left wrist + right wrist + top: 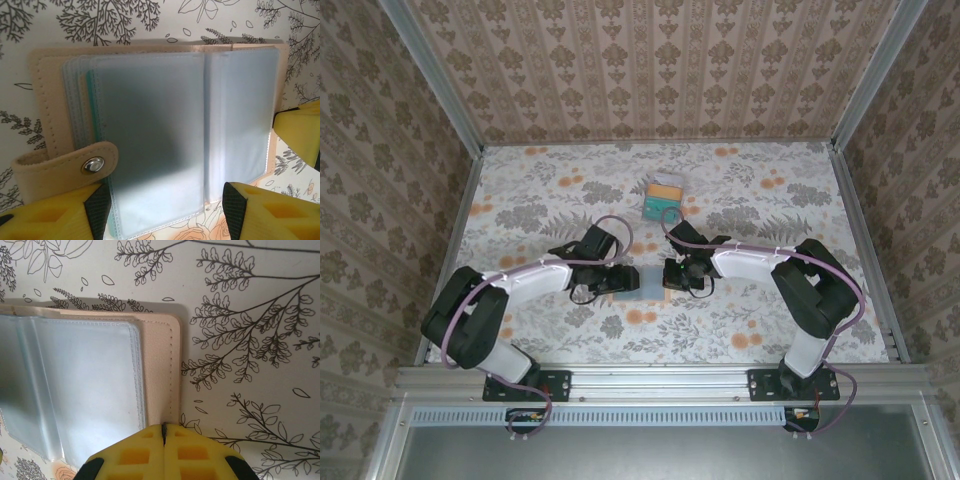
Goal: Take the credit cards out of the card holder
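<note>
card holder (90, 385): left part cut off, right wrist view | credit cards (665, 196): stack too small to count

You are not getting any readable text, label, brand, number or sign in these views. The credit cards (665, 195) lying on the surface (770, 300) are showing too small in the top view for any print on them to be made out. The card holder (150, 150) is showing no lettering that you can read on its clear sleeves or its snap tab (92, 164) in the wrist views.
</note>
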